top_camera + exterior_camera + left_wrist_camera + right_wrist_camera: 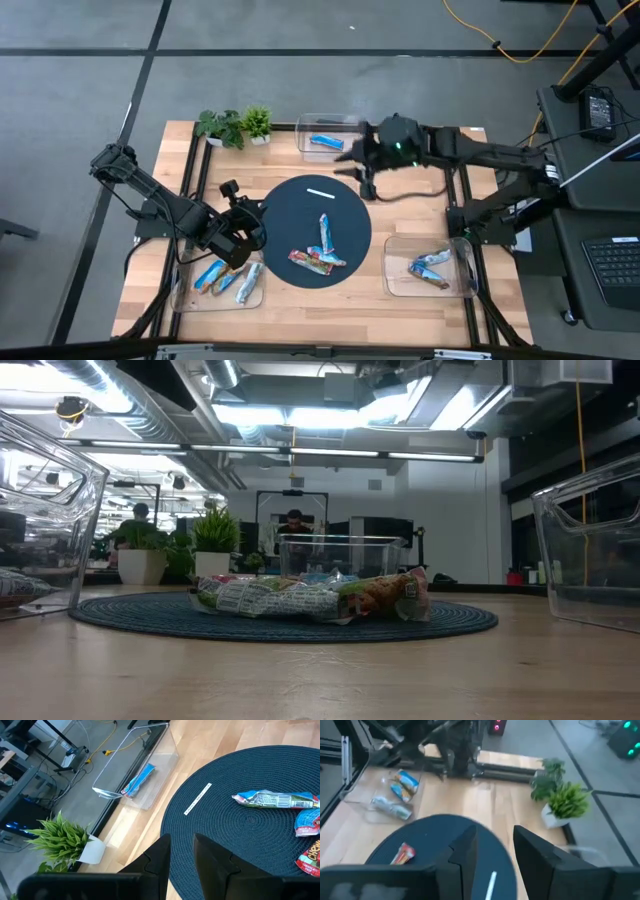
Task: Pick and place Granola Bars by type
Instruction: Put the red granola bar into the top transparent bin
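Three bars (320,250) remain on the central mat (290,205), others already binned; left gripper (245,232) and right gripper (362,172) hang only slightly open, empty.

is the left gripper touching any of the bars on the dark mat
Apart. The left wrist view shows the left gripper empty at the dark mat edge, bare mat between its fingers and the nearest granola bar. The high view agrees.
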Available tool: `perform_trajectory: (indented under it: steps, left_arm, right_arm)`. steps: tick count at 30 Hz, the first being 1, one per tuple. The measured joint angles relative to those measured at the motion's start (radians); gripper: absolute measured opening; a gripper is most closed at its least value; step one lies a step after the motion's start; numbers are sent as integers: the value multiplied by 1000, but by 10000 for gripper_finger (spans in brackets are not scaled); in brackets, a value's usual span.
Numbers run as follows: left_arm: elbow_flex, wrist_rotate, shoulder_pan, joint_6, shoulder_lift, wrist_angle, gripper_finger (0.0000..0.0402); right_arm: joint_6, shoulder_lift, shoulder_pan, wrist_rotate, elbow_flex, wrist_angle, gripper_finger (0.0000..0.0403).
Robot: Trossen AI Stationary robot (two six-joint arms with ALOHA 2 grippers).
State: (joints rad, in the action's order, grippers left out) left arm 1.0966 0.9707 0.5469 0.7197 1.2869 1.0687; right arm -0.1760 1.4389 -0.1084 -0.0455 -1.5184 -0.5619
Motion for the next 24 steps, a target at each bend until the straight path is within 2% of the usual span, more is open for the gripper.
perform_trajectory:
  steps: [4, 9, 14, 17, 21, 24]
  left_arm:
    - [0, 0, 0, 0, 0, 0, 77]
    - [0, 0, 1, 0, 0, 1, 77]
    - [0, -15, 1, 0, 0, 0, 77]
    - [0, -38, 1, 0, 0, 1, 77]
    - [0, -66, 1, 0, 0, 0, 77]
    - [0, -78, 1, 0, 0, 0, 77]
  right_arm:
    - [-44, 36, -24, -35, -69, 3, 131]
    - [-50, 40, -26, -45, -76, 6, 131]
    - [-12, 57, 24, -48, -76, -10, 131]
    - [11, 81, 95, 8, -76, -7, 131]
    - [23, 112, 189, 135, -76, -6, 131]
    - [101, 125, 231, 234, -76, -6, 131]
